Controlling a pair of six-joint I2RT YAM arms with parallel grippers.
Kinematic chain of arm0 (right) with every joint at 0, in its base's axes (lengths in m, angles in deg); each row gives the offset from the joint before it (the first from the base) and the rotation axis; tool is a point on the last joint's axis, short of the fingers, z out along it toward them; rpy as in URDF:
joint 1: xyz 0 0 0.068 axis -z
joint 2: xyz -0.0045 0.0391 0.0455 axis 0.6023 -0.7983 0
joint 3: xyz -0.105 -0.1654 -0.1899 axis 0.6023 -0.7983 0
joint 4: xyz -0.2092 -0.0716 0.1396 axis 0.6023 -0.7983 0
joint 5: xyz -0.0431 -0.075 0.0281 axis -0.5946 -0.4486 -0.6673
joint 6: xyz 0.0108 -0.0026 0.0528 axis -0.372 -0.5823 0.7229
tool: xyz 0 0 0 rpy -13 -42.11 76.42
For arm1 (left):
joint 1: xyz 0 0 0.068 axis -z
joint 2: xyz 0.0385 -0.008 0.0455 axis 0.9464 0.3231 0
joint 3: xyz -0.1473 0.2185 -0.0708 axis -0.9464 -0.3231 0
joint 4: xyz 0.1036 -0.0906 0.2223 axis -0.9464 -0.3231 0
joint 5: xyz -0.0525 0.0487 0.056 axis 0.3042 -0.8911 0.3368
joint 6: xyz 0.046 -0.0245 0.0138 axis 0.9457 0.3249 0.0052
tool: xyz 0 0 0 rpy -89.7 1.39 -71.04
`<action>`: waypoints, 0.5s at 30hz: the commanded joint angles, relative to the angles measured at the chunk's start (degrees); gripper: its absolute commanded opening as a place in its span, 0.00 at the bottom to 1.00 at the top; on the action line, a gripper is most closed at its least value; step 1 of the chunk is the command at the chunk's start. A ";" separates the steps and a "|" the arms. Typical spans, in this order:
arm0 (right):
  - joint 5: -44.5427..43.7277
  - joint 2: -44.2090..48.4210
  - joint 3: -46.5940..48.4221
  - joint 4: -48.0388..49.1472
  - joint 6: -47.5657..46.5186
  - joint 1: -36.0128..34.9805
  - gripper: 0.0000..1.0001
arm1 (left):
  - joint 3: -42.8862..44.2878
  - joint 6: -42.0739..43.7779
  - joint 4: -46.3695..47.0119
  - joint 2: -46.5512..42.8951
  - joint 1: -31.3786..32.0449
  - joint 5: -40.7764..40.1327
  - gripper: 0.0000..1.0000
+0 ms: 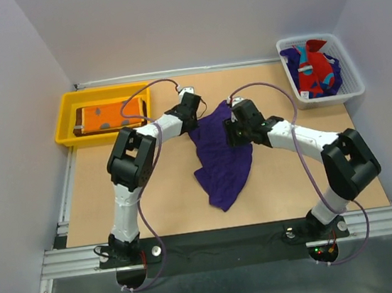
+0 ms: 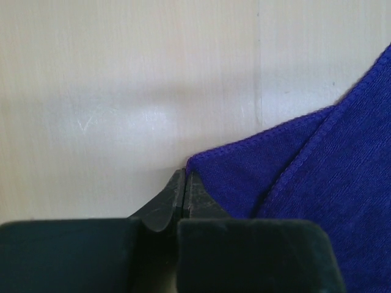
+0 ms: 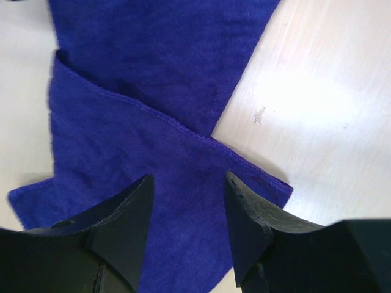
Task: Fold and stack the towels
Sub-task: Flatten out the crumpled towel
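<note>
**Two robot arms at a rumpled purple towel on a table**

A purple towel (image 1: 221, 161) lies rumpled and partly doubled over in the middle of a tan table (image 1: 153, 209), between two robot arms. The left gripper (image 2: 185, 178) is pressed fully closed right at one corner of the cloth, low against the table. Its wrist view does not show whether any fabric is caught between its fingers. The right gripper (image 3: 187, 178) hangs just above another part of the cloth, fingers apart and nothing in them. At the far left, an orange towel (image 1: 106, 117) sits folded in a yellow tray (image 1: 65, 127). At the far right, a red towel (image 1: 315, 71) is heaped in a white basket (image 1: 350, 74).

The likely risk is that the left gripper holds little or no cloth. On a lift, the corner could slip free and leave the towel bunched. A pull from one arm alone could also drag the whole cloth across the table rather than spread it flat.
</note>
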 commanded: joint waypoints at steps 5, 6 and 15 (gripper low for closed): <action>-0.76 -5.11 -1.20 2.79 5.68 0.28 0.46 | -7.00 -1.28 -4.11 -9.61 0.29 -1.24 0.00; -1.54 -4.85 -2.08 2.79 6.21 0.28 0.44 | -7.00 -1.19 -4.89 -10.06 0.29 -1.59 0.00; 0.55 4.02 -17.10 2.61 19.48 9.58 0.38 | -5.59 -0.05 -9.64 -11.38 -0.67 -6.24 0.00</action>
